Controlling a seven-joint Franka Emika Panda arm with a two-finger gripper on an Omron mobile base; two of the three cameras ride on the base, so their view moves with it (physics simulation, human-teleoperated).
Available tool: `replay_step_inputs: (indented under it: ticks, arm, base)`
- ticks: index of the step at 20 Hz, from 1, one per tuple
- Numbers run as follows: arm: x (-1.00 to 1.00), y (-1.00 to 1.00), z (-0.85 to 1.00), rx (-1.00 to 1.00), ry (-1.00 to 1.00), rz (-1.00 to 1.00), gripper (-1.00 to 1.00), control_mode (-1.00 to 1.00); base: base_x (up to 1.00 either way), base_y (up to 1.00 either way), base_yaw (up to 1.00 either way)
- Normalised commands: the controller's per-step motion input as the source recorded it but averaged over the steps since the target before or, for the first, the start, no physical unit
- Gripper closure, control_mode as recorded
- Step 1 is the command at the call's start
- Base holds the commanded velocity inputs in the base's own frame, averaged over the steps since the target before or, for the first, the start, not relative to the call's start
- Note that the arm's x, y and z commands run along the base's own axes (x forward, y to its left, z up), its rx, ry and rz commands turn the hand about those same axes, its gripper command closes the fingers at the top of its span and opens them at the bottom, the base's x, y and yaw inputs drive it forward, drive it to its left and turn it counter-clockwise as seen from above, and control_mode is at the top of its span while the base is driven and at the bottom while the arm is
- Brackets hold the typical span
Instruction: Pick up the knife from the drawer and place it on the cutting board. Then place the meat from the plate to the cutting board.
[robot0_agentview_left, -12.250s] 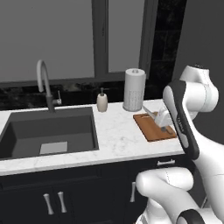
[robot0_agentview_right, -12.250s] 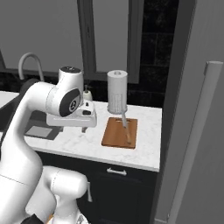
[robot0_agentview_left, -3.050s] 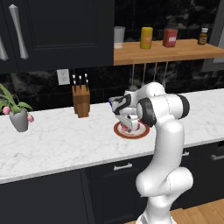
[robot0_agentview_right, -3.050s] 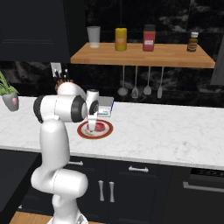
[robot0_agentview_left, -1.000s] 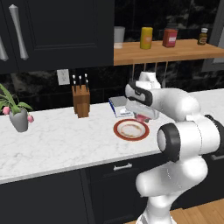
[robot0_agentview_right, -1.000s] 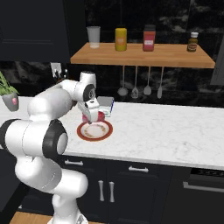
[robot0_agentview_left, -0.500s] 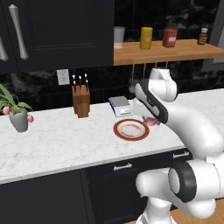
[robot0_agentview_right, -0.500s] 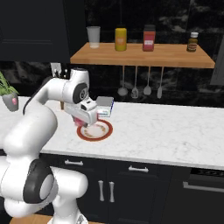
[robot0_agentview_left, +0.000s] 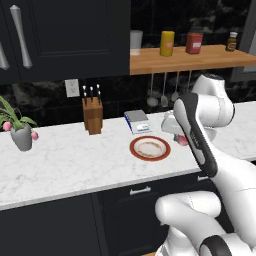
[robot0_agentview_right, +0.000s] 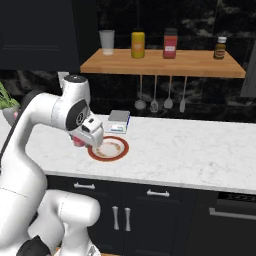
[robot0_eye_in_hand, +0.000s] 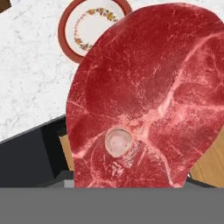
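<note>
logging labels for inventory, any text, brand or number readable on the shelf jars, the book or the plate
None can be read.
Yellow jar, red jar and small dark bottle on the shelf: labels too blurred.
Book: no legible print.
Plate: floral pattern, no lettering.

flat, even rendered light; the white counter is bright against a dim black backsplash. shadows are soft and faint. base views are slightly soft, the hand view crisper, no glare.
</note>
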Motion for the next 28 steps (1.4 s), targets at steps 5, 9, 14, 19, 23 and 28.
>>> replay_step_inputs:
  ticks: [5,9,14,19,23,28]
  arm:
    - [-0.66,0.0,0.32,0.1,-0.07,0.1,1.0,-1.0]
    - [-0.11,0.0,0.04,0.02,-0.01,0.01,1.0,1.0]
    - [0.0,0.0,0.0,0.0,0.0,0.0,1.0,1.0]
    - [0.0,0.0,0.0,0.0,0.0,0.0,1.0,1.0]
    - [0.0,0.0,0.0,0.0,0.0,0.0,1.0,1.0]
    - [0.0,0.0,0.0,0.0,0.0,0.0,1.0,1.0]
  base:
    - [0.0,0.0,0.0]
    - [-0.23,0.0,0.02]
    - [-0.2,-0.21,0.03]
    - [-0.01,-0.8,0.02]
    - [-0.17,-0.92,0.06]
    - [-0.3,-0.98,0.11]
